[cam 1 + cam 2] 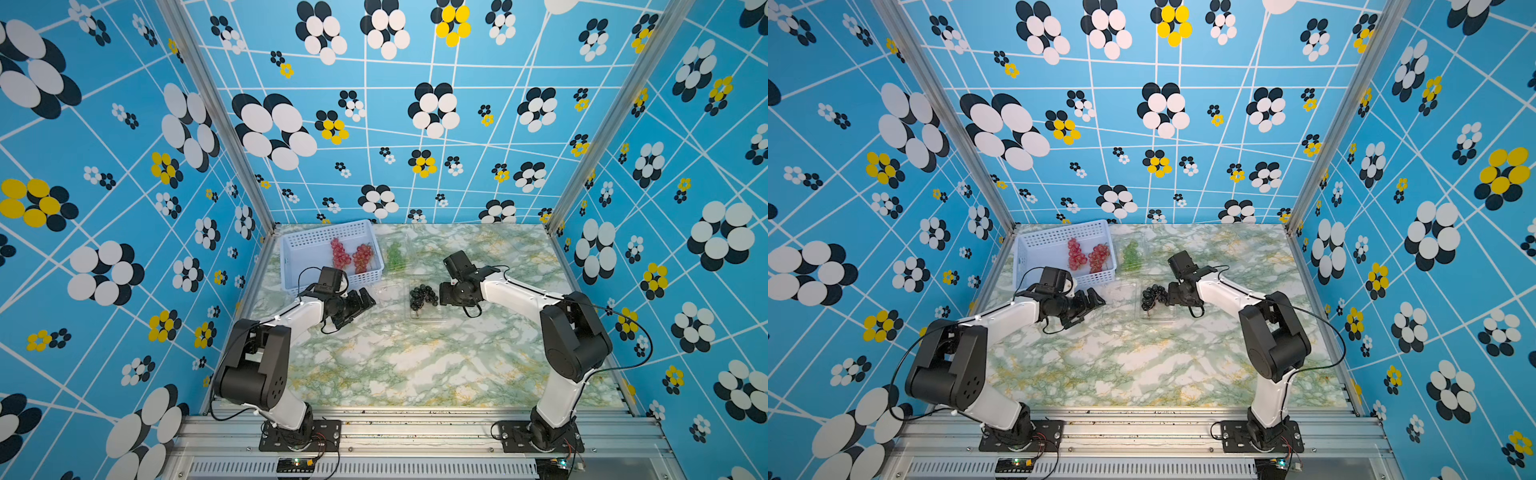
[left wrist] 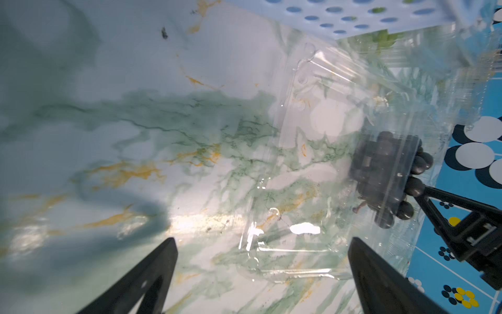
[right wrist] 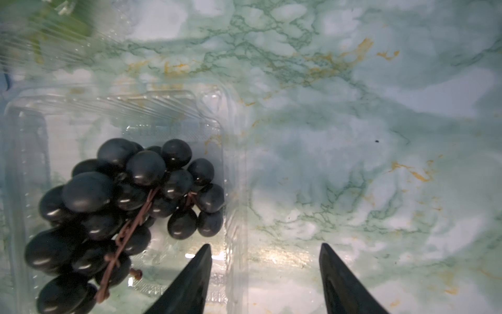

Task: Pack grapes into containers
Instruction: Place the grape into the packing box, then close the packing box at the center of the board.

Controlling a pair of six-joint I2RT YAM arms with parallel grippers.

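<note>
Dark grapes [image 1: 423,296] rest in clear container [image 1: 430,316] mid-frame; right gripper [image 3: 265,246] jaws apart astride its wall, presumably to steady it; left gripper [image 2: 262,240] jaws wide, empty.

Basket [image 1: 320,237] at table [image 1: 415,365] back left; inside, grape bunch [image 1: 340,253] left of second bunch [image 1: 363,257]. Right of basket: back container [image 1: 408,249] with third bunch [image 1: 394,255] in it. Before that: front container [image 1: 432,316], fourth bunch [image 1: 423,297] in it.

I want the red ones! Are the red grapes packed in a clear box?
No, the red grapes lie in the pale blue basket, not in a clear box.
</note>
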